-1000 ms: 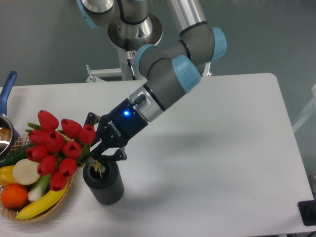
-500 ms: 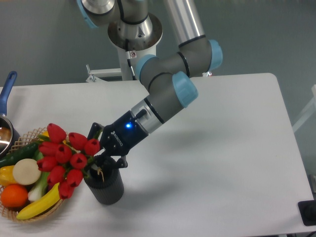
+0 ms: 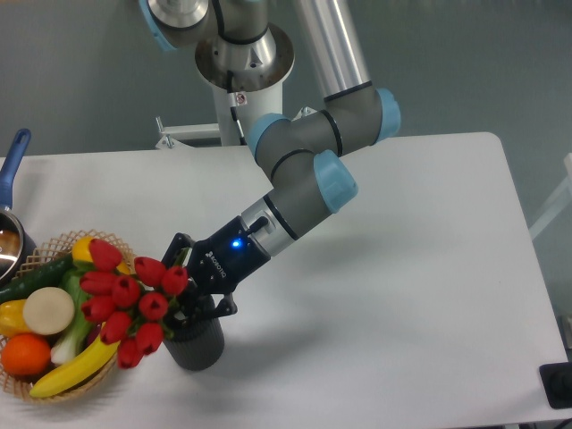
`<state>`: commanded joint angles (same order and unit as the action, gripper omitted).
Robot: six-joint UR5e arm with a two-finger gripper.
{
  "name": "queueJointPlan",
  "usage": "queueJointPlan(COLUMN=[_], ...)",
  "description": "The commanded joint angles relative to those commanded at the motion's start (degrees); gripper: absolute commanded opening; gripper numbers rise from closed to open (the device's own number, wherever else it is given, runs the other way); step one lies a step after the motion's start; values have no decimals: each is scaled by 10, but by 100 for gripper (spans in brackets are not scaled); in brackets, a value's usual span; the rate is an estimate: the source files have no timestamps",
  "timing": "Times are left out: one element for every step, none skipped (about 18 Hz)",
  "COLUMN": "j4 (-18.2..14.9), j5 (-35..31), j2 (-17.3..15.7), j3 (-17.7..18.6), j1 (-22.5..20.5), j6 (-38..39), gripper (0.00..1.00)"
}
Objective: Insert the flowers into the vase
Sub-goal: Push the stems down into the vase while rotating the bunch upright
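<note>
At the near-left of the table [image 3: 402, 268], the pincer [image 3: 189, 299] is loosening on the flowers [image 3: 125, 299], whose stems now reach into the vase [image 3: 198, 344]. The blooms lean left over the basket [image 3: 54, 380]; tipping them upright before fully letting go would likely seat them better. A second ago the bouquet hung higher.

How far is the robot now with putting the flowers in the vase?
Done: the gripper has the flowers picked up and at the vase. In hand: the stems point into its mouth, with the bunch tilted left over the basket. Left: seating them fully and finishing letting go.
</note>
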<state>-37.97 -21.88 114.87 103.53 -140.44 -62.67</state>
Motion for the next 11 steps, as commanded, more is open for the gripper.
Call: queueJointPlan(j4=[0,0,0,0,-1,-1,-2,-2,-2,-3,-3], j5=[0,0,0,0,-1,-1,-2,-2,-2,-3,-19], j2=[-1,-5,-14,-25,-35,-44,-54,-65,-77,-88,-97], j3=[3,8,17,26,34,42,51,61,70,78,84], j1=[-2,-4,-9,-14,-18,-25,-31,-35,-40,-47,-48], j6=[0,0,0,0,1,2,2,2,2,2,3], gripper=[92,95,98,99,99,100,100,100,100,100,100])
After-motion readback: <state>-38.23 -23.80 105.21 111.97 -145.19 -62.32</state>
